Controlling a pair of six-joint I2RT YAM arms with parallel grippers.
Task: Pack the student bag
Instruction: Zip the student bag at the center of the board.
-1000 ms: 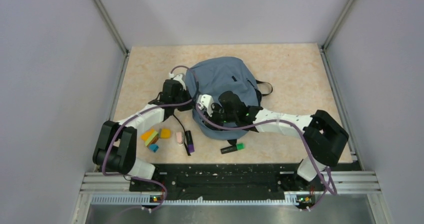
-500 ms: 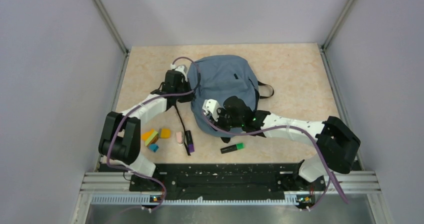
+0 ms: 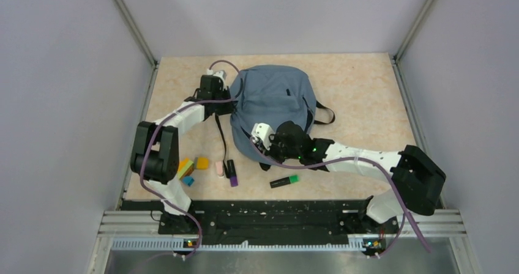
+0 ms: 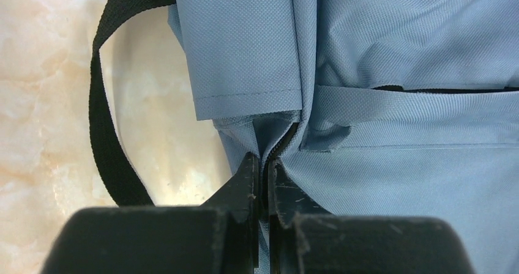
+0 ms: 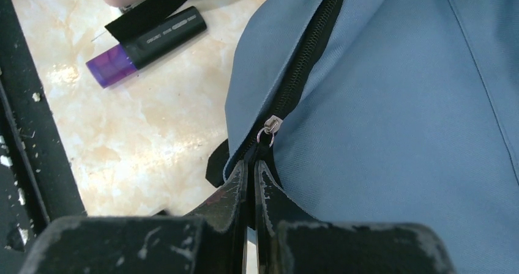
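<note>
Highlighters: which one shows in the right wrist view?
The purple-capped highlighter, beside the black strap and left of the student bag; the green-capped highlighter appears only in the top view.

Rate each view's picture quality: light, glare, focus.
Top external: even soft light, sharp, only faint shadows beside the student bag. Left wrist: bag weave crisp, left gripper slightly soft up close, table washed out. Right wrist: glare patch on the table by the purple highlighter, right gripper soft.
</note>
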